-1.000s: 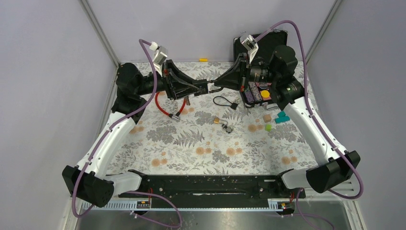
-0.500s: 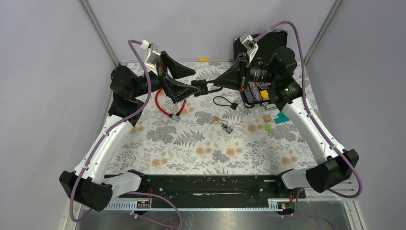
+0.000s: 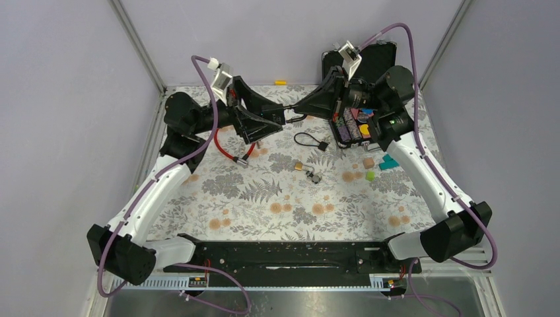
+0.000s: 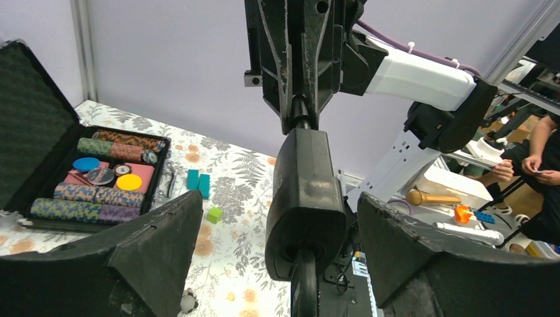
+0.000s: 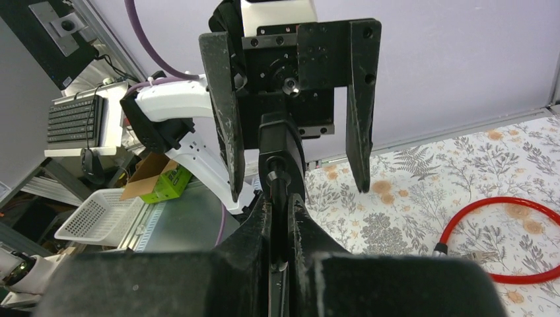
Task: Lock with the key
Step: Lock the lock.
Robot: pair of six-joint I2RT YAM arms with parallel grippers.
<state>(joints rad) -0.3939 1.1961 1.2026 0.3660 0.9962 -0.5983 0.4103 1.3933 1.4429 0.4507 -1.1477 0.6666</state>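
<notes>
Thin dark part at upper end of black lock body [image 4: 304, 198] pinched by right gripper [image 5: 280, 201], fingers pressed tight on it. Left gripper [image 4: 279, 201] straddles same body, fingers spread wide, touching nothing. Both meet in air at upper centre of overhead view, above table [image 3: 264, 205].

Judgement: second grip on body pending.
- Centre left fingers on its flat sides and close squarely.
- Right should hold firm until grip is sure.
- Twist about long axis only.

Body matte, oblong, rounded corners, dark loop at lower end. Key not distinguishable. Red cable [image 5: 508, 199] lies on table at right of right wrist view.
</notes>
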